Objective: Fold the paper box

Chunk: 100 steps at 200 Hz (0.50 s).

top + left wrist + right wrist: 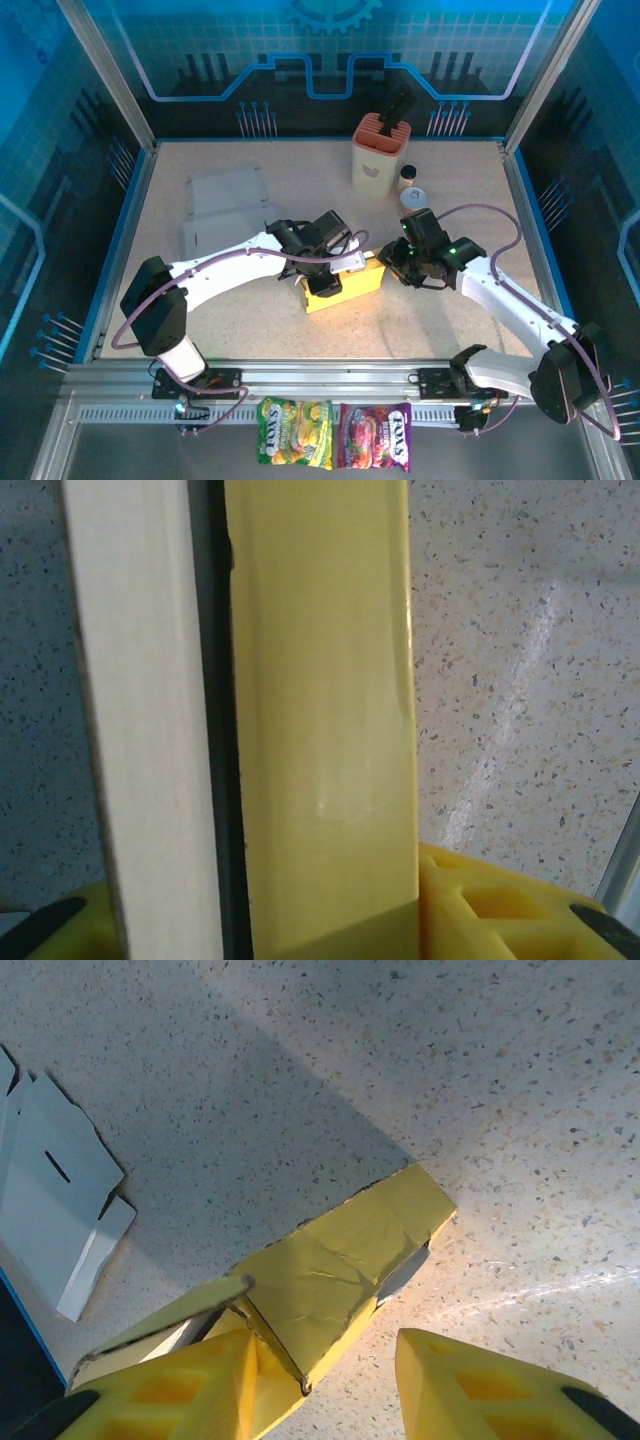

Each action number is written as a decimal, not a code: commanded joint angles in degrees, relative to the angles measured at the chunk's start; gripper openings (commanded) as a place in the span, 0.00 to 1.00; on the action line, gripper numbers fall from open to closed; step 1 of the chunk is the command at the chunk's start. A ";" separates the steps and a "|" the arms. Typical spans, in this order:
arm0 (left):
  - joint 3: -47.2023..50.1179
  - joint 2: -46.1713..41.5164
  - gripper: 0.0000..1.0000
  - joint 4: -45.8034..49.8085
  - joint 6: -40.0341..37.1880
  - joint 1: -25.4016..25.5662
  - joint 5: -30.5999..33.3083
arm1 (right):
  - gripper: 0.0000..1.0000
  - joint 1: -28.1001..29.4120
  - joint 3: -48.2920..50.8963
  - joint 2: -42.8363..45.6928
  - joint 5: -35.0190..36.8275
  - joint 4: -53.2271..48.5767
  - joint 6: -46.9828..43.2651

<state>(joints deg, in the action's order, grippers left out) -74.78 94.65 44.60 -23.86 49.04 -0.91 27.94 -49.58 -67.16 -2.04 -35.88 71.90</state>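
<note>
The right end effector (320, 1380), fingers apart, is bracing the yellow paper box (345, 288) at three o'clock. The left end effector (270, 920) is straddling its upright yellow panel (320, 730), and whether it is clamping cannot be told. Pressing squarely along the crease is likely working best.

White links (225, 260), black joints (152, 308), purple cables (478, 207), yellow-fingered left tool (335, 264) and right tool (325, 1350).

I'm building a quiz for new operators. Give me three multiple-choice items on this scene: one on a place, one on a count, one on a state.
1. Where is the yellow box? A table centre; B far left corner; C near right corner.
2. How many sweet bags? A one; B two; C four.
3. The white sheets are: A flat; B folded into boxes; C crumpled.
Answers: 1 A, it sits mid-table; 2 B, two lie side by side; 3 A, they lie unfolded.
</note>
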 commanded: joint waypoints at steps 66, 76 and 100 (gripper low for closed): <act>2.43 -3.77 0.41 -0.91 1.83 0.45 -0.15 | 0.37 -0.44 0.98 0.45 0.29 -4.98 -0.83; 2.54 -3.93 0.40 -0.89 2.11 0.49 -0.15 | 0.37 -0.22 0.27 0.45 0.35 -5.36 -1.29; 3.20 -5.69 0.39 -1.55 3.01 0.45 1.40 | 0.37 0.07 -0.19 0.01 0.19 -6.04 -1.41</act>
<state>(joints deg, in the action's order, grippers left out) -72.86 92.09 43.29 -22.50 49.10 -0.89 27.97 -49.58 -66.65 -2.76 -36.32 71.50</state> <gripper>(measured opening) 0.398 0.374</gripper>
